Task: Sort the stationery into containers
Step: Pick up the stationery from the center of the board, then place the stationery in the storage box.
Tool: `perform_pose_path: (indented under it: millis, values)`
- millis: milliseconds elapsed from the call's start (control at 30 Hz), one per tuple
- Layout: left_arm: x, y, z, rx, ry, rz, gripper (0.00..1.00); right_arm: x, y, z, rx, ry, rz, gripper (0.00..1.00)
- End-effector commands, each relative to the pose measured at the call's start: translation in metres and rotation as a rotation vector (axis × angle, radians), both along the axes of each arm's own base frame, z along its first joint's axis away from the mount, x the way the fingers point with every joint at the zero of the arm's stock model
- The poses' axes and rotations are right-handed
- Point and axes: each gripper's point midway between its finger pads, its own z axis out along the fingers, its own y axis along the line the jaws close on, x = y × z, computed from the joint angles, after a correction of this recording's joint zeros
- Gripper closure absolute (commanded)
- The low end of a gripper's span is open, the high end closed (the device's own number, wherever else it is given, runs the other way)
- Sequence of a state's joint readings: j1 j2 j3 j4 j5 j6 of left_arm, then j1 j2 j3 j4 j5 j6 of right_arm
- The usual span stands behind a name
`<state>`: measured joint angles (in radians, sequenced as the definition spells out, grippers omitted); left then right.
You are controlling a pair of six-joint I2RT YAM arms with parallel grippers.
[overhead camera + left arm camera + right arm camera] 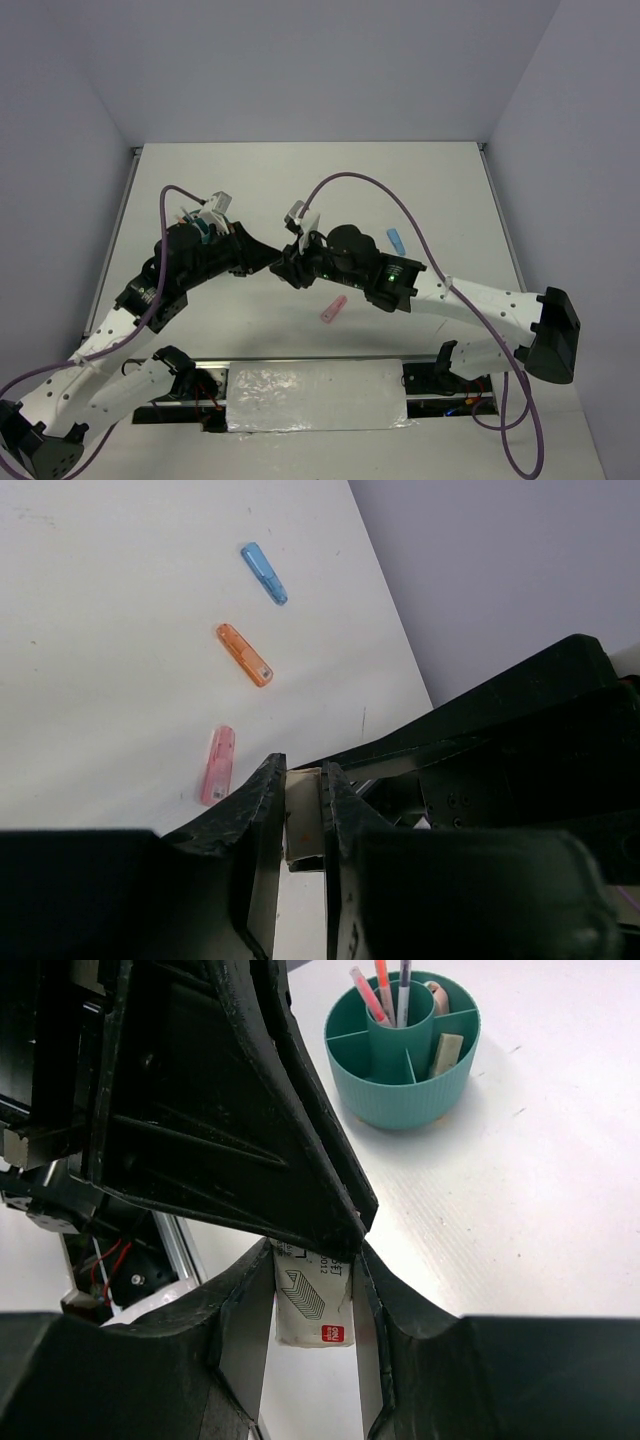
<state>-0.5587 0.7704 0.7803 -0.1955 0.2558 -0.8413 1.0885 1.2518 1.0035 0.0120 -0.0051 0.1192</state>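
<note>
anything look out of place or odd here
A blue piece, an orange piece and a pink piece lie loose on the table, outside the teal organiser. Oddly, left fingers and right fingers both seem to pinch one small white box.

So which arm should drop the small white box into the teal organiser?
Left, likely. The left gripper and right gripper both pinch the small white box, but the round teal plastic organiser stands beside the left arm.

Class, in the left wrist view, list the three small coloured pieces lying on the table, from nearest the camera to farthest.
pink piece → orange piece → blue piece
</note>
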Motion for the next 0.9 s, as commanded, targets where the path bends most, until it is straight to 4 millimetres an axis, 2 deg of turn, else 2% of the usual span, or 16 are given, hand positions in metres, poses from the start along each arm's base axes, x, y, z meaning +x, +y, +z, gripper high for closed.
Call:
perform_pose_path:
  millis: [0,67,100,133,267,367,400,433,600,633,667,800,867]
  values:
    - [-0.008,-0.002,0.011,-0.001,-0.027,-0.038,0.75,0.019,0.004,0.038,0.074,-0.092,-0.066,0.96]
    - [-0.008,-0.002,0.010,0.008,-0.024,-0.039,0.81,0.019,0.003,0.038,0.076,-0.097,-0.067,0.96]
    - [-0.009,-0.002,0.010,0.008,-0.028,-0.042,0.93,0.019,0.003,0.040,0.080,-0.102,-0.067,0.96]
    - [-0.009,-0.002,0.011,0.007,-0.030,-0.046,1.00,0.018,0.003,0.040,0.081,-0.106,-0.065,0.96]
    - [-0.012,-0.005,0.013,0.005,-0.043,-0.070,1.00,0.011,0.004,0.040,0.083,-0.119,-0.015,0.95]
    - [-0.012,-0.002,0.023,0.014,-0.083,-0.068,1.00,0.004,0.007,0.036,0.085,-0.117,0.028,0.77]
    - [-0.010,0.001,0.028,0.022,-0.096,-0.048,1.00,0.004,0.007,0.036,0.094,-0.120,0.028,0.56]
    - [-0.009,0.005,0.030,0.032,-0.109,-0.036,1.00,0.004,0.007,0.031,0.093,-0.112,0.024,0.46]
    - [0.002,0.029,0.042,0.080,-0.132,0.114,1.00,0.012,0.007,0.026,0.088,-0.099,-0.004,0.38]
    - [0.002,0.035,0.037,0.105,-0.114,0.138,1.00,0.014,0.007,0.025,0.086,-0.094,-0.012,0.13]
    - [0.004,0.039,0.038,0.115,-0.114,0.159,1.00,0.016,0.007,0.022,0.076,-0.089,-0.020,0.02]
    - [0.008,0.054,0.046,0.165,-0.133,0.231,1.00,0.035,-0.003,0.015,0.061,-0.072,-0.111,0.00]
    - [0.016,0.074,0.041,0.242,-0.112,0.337,1.00,0.042,-0.012,0.012,0.063,-0.055,-0.148,0.00]
